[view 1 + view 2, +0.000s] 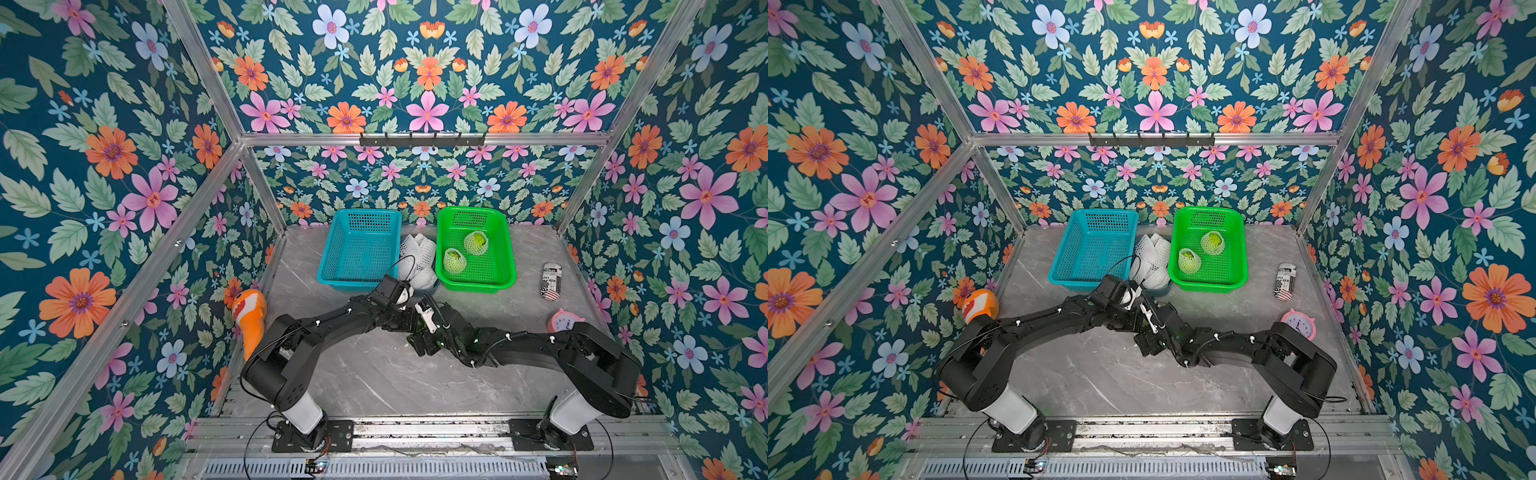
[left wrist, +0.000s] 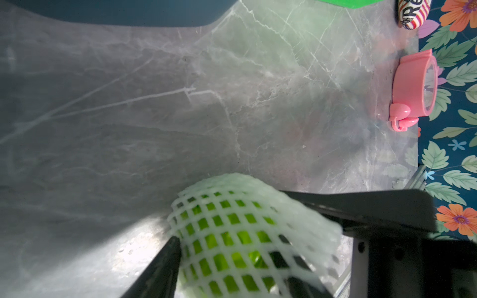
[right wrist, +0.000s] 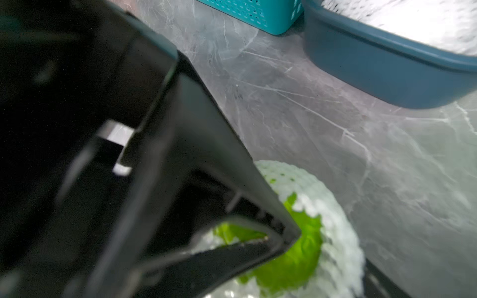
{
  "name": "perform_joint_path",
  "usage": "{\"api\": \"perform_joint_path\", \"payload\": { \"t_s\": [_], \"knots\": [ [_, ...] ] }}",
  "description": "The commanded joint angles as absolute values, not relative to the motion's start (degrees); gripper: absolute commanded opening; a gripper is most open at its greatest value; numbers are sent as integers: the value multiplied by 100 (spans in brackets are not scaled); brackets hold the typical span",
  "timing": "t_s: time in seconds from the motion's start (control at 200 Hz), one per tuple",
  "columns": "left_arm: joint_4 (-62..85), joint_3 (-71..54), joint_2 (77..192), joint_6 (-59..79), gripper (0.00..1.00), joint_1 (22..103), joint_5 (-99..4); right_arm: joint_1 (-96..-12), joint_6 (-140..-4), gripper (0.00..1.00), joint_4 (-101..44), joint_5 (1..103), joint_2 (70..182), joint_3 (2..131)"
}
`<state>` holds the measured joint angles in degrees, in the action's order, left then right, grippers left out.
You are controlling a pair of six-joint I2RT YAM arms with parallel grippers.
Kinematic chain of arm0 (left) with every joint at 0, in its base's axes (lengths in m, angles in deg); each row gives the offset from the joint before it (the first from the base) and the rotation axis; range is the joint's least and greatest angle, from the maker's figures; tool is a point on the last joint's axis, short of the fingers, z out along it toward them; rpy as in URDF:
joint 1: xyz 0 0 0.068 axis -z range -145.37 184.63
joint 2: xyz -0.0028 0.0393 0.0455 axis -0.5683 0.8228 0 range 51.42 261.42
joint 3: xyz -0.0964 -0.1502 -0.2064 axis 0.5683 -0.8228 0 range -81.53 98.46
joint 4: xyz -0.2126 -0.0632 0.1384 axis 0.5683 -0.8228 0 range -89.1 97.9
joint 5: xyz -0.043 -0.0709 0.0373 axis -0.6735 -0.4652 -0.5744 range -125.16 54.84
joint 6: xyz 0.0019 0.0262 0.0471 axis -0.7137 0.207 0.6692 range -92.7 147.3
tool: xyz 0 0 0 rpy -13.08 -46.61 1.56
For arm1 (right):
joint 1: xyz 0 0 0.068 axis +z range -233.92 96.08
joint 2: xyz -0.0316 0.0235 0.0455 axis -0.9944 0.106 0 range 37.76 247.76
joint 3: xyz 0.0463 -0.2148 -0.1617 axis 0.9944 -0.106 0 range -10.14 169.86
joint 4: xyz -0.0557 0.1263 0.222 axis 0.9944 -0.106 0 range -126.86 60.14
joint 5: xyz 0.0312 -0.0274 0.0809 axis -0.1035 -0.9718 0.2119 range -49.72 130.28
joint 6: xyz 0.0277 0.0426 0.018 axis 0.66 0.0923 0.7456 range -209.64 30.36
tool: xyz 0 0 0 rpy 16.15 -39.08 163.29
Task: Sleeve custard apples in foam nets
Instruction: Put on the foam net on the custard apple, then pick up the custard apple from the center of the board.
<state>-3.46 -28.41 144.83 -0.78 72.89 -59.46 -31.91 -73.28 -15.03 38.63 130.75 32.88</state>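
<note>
1. Grip: the left pincer (image 2: pixel 232 260) is clamped on the held custard apple (image 2: pixel 227 240), which already sits inside a foam net (image 2: pixel 258 196). One finger (image 2: pixel 162 268) presses the mesh. The opposite one shows only as a dark stub under the net.
2. The right pincer (image 1: pixel 420 327) meets the left one nose to nose. Whether its jaws are apart or together cannot be told.
3. Fruit position: low over the worktop (image 1: pixel 374 374), just in front of the dark tray (image 3: pixel 387 77). Contact with the surface cannot be confirmed.
4. View differences: both top views hide the held fruit under the wrists. Only the right wrist view shows the net's open end, with green skin exposed and a black fingertip (image 3: pixel 291 232) against that rim.
5. Arm pose: both arms reach inward from their bases on the front rail, elbows outward, forearms converging at mid-worktop.
6. Room: bare marble lies between the bases and the pincers. Close behind the wrists stand, side by side, the blue basket (image 1: pixel 328 266), the tray of spare foam nets (image 1: pixel 417 253) and the green basket (image 1: pixel 478 286).
7. The green basket holds two netted custard apples (image 1: pixel 476 242) (image 1: pixel 454 260), near each other.
8. Edges: a can (image 1: pixel 551 281) and a pink clock (image 1: pixel 563 320) sit by the right wall. An orange plush toy (image 1: pixel 249 316) stands at the left edge, beside the left arm.
</note>
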Motion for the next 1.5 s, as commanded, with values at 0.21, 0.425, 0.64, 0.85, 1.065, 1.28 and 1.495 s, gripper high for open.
{"api": "perform_joint_path", "payload": {
  "t_s": [0.21,0.425,0.64,0.85,1.065,1.28,1.495],
  "knots": [
    [-433,-2836,14476,-8,60,7288,-6021,-3180,-7328,84,-1369,3831,13464,3411],
    [-388,-2860,14457,-30,60,7290,-6056,-3192,-7279,82,-1491,3837,13576,3519],
    [-358,-2856,14325,-81,64,7222,-6100,-3215,-7208,78,-1631,3964,13573,3578],
    [-403,-2830,13977,-91,68,6985,-6171,-3225,-7139,77,-1797,4018,13450,3530],
    [-387,-2899,13781,-100,69,6778,-6272,-3320,-6995,77,-1829,4172,13331,3414],
    [-252,-2891,13914,-146,69,6741,-6546,-3321,-7015,77,-1771,4387,13330,3413],
    [103,-3133,13546,-420,69,6508,-6349,-3506,-6675,76,-1671,4651,12846,3264]
  ]
}}
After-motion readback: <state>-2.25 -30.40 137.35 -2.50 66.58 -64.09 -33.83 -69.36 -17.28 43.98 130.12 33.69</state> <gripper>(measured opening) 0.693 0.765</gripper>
